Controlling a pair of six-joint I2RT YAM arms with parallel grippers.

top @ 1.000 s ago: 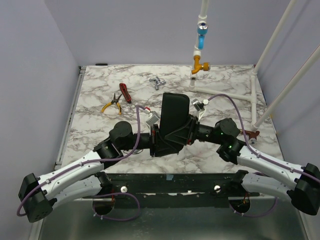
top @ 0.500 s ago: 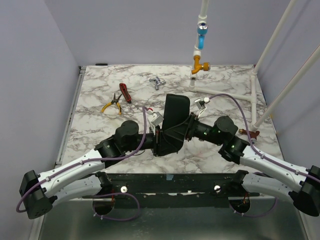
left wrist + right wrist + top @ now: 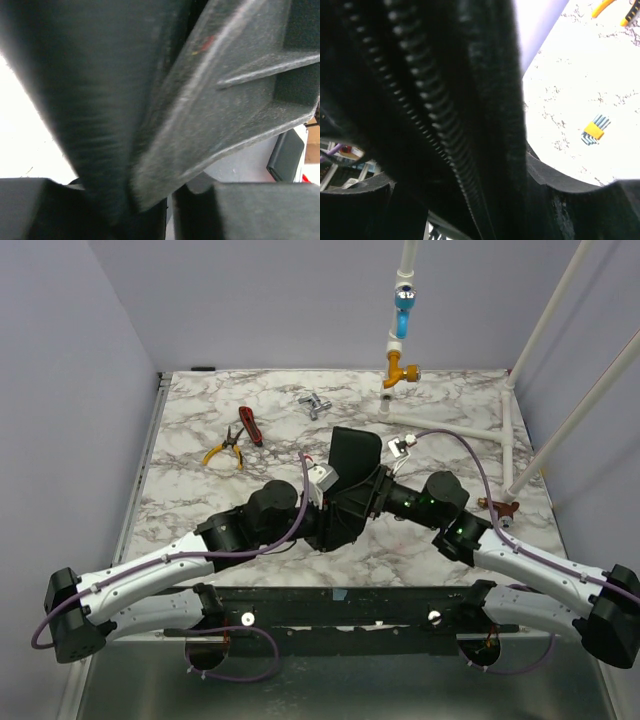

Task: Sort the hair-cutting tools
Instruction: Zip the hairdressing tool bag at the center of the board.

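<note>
Comb and scissors show nowhere, possibly inside the black zip case [image 3: 352, 455] raised mid-table, long axis running near to far. At its left the left gripper [image 3: 325, 525] pinches the near edge; the right gripper [image 3: 375, 495] straddles the zipper, grip unclear.

White links [image 3: 140, 580], blk joints [image 3: 272, 512], purple cables [image 3: 302, 495], green LEDs [image 3: 432, 502].

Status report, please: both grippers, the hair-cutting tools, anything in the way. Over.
Left gripper shut on black case. Right gripper at the case, jaws unclear. Comb, scissors not in sight. Pliers, red-handled tool lie behind, apart.
</note>
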